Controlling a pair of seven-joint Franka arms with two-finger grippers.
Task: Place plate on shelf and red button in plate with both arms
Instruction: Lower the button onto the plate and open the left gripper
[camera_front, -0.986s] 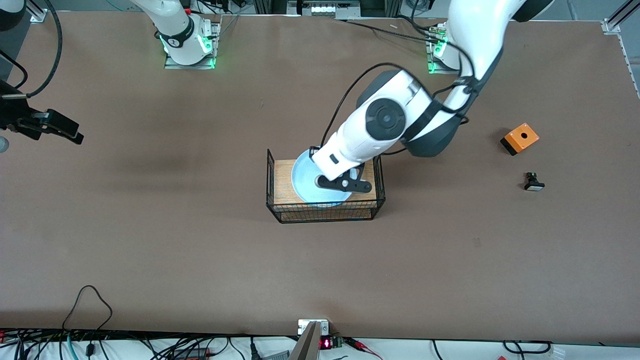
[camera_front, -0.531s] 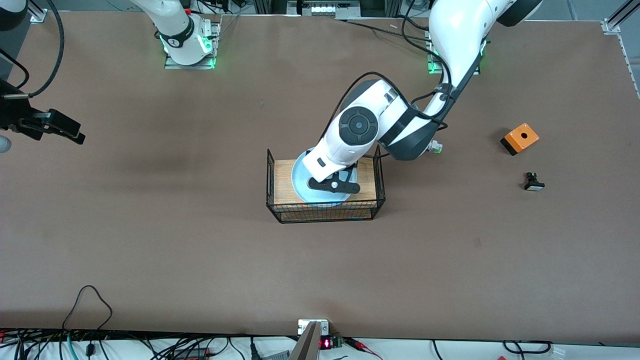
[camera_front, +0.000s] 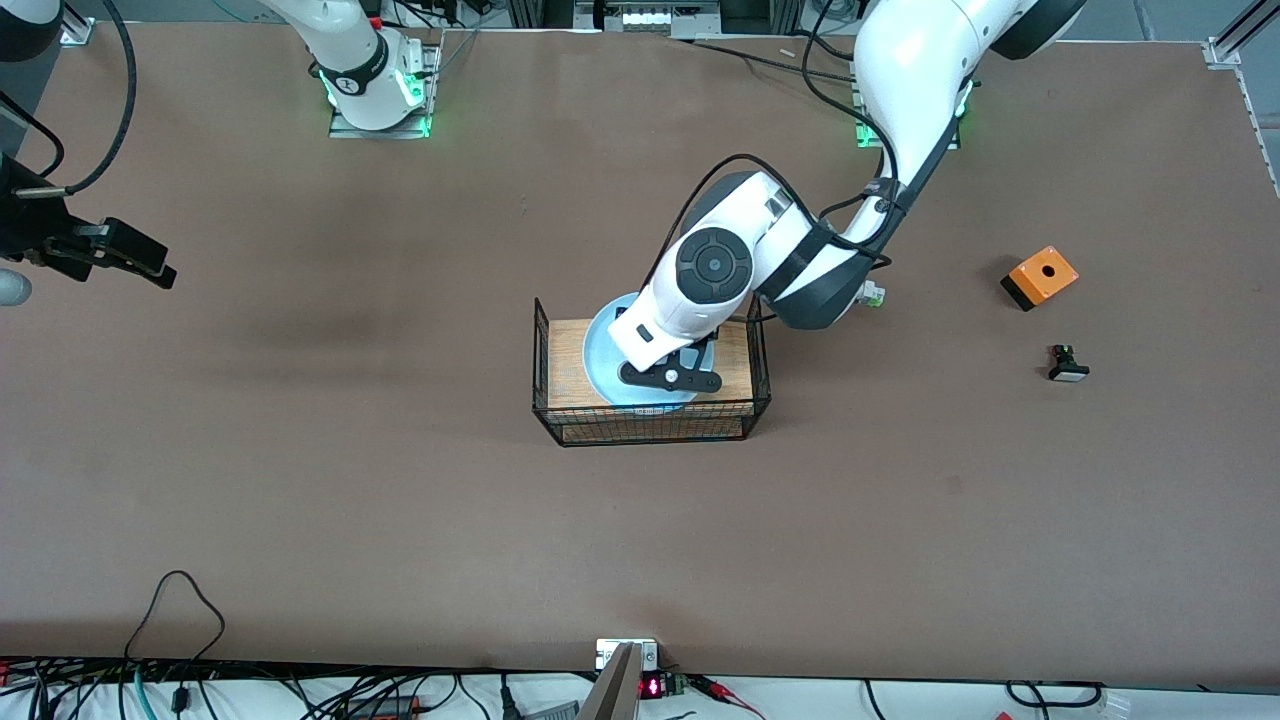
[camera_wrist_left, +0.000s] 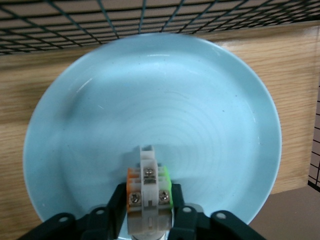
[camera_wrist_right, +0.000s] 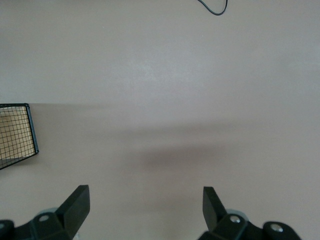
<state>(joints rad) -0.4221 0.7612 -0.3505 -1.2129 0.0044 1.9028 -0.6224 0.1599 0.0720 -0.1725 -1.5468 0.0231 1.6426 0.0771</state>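
Note:
The pale blue plate (camera_front: 601, 358) lies on the wooden floor of a black wire basket (camera_front: 650, 428) at the table's middle. My left gripper (camera_front: 668, 378) is low over the plate and opening around the red button (camera_wrist_left: 148, 186). The button shows as a small white switch body with orange and green side bits; its red cap is hidden. In the left wrist view the plate (camera_wrist_left: 200, 115) fills the frame under the left gripper (camera_wrist_left: 148, 196). My right gripper (camera_front: 140, 262) is open and empty, up over bare table at the right arm's end, and waits.
An orange box (camera_front: 1040, 276) and a black white-faced button (camera_front: 1067, 366) lie toward the left arm's end. A small white and green switch (camera_front: 873, 294) lies by the left arm's elbow. The right wrist view shows the open right gripper (camera_wrist_right: 145, 202) and a basket corner (camera_wrist_right: 19, 135).
My left arm has folded down and carried the button a little toward the right arm's end, lower over the plate. The right gripper has barely shifted.

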